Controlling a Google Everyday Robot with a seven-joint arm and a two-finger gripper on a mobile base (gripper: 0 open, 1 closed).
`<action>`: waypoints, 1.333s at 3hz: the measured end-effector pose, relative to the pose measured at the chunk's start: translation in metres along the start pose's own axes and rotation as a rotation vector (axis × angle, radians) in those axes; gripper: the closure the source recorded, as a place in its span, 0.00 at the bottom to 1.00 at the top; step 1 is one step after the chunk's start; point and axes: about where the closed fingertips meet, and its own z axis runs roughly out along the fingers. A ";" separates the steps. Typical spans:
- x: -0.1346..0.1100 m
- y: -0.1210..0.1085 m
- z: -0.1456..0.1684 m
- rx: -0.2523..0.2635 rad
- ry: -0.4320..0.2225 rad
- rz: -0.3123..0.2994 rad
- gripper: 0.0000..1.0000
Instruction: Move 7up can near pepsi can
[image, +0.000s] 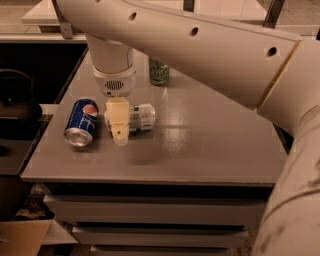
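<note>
1. Your cream-coloured gripper (119, 131) hangs over the left part of the silver-white, green-marked 7up can (142, 117) and hides its middle. You cannot tell whether it grips the can or merely covers it.
2. The 7up can lies on its side in the left half of the grey tabletop (210, 145). Its long axis runs parallel to the front edge, with one end towards the pepsi can.
3. The blue pepsi can (82, 121) with the round logo lies just beside it, nearer the left edge. Its silver end faces the front edge.
4. A dark green can (159, 73) stands upright near the far edge, partly hidden by the broad white arm (200, 50).
</note>
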 end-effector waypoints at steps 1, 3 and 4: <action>0.005 0.000 -0.007 0.000 -0.003 -0.004 0.00; 0.014 0.003 -0.033 0.026 -0.015 -0.006 0.00; 0.015 0.006 -0.046 0.039 -0.023 -0.013 0.00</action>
